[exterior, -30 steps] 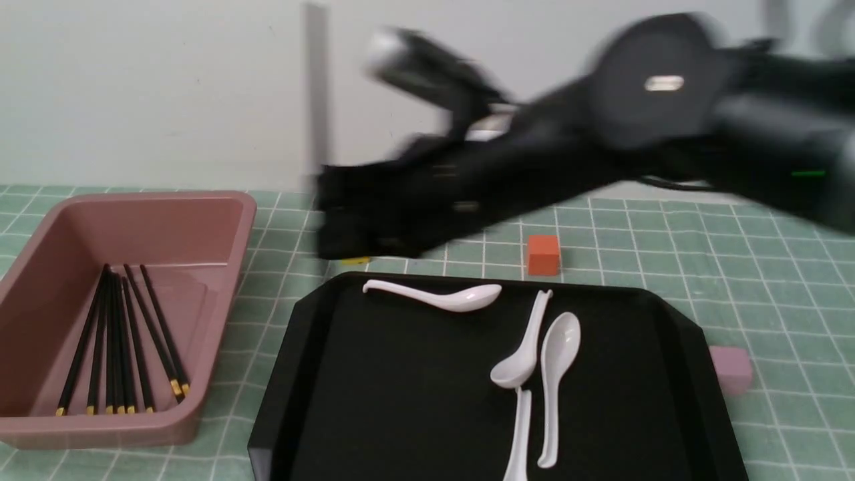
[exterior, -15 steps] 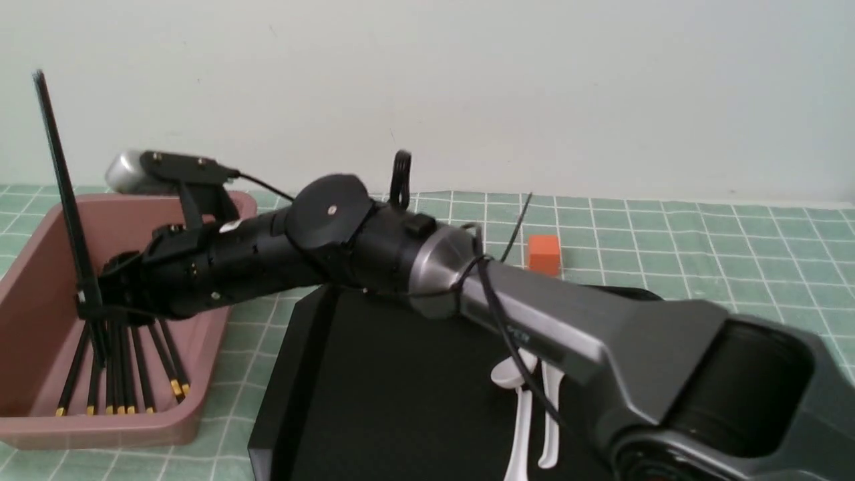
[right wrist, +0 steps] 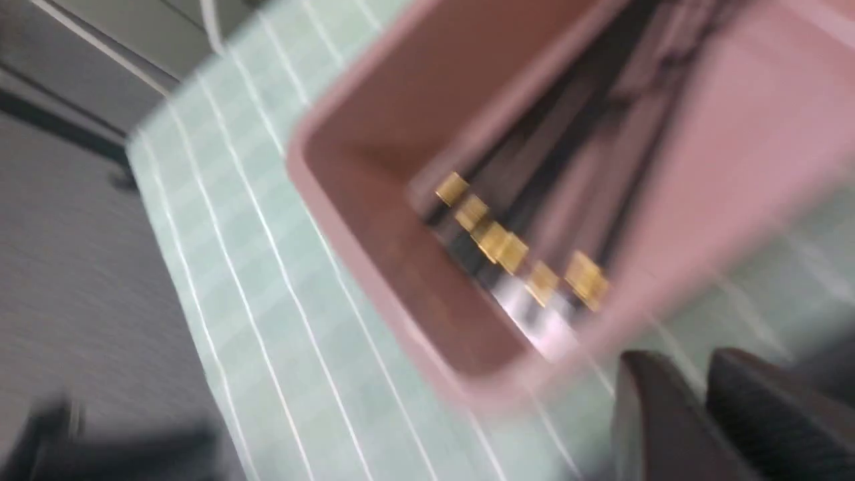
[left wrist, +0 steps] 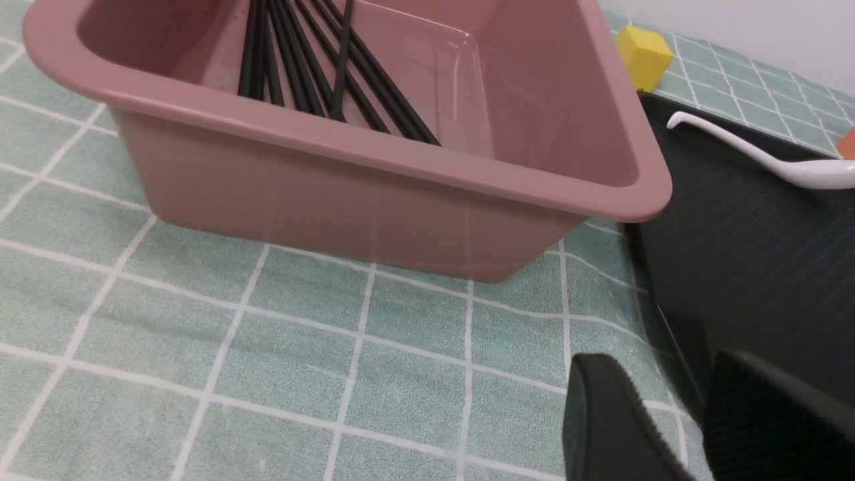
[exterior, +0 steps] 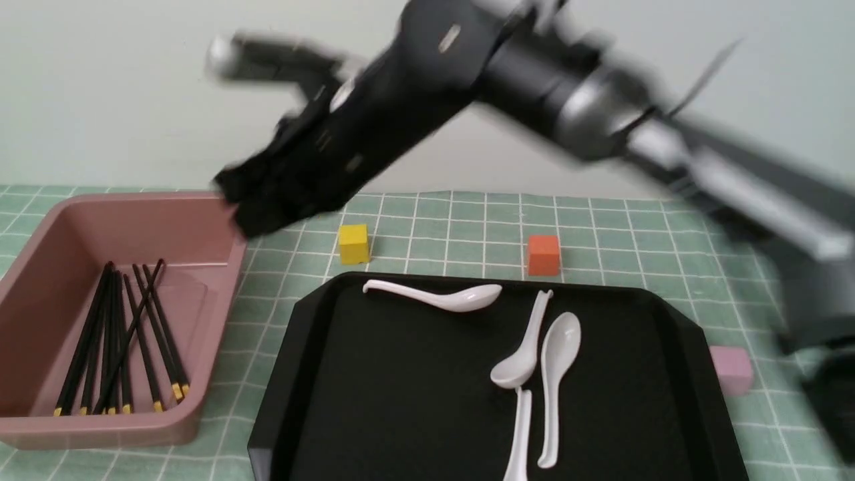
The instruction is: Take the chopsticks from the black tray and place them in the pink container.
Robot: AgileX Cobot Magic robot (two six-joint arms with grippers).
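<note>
Several black chopsticks (exterior: 120, 341) with yellow ends lie in the pink container (exterior: 133, 198) at the left, one slanting across the others. They also show in the left wrist view, chopsticks (left wrist: 314, 80), and blurred in the right wrist view, chopsticks (right wrist: 507, 247). No chopstick shows on the black tray (exterior: 401, 401). My right gripper (exterior: 244, 207) is blurred in the air above the container's far right corner; its fingers stand a narrow gap apart with nothing between them, right gripper (right wrist: 681, 364). My left gripper (left wrist: 658, 367) hovers open and empty low between container and tray.
Four white soup spoons lie on the tray: one (exterior: 434, 296) at the back, three from the middle to the front. A yellow cube (exterior: 353, 243) and an orange cube (exterior: 543, 254) stand behind the tray. A pale pink cube (exterior: 730, 369) sits at its right edge.
The right gripper carried an upright chopstick into the container and let it go; it now lies across the others. The right arm has since swung up and to the right.
</note>
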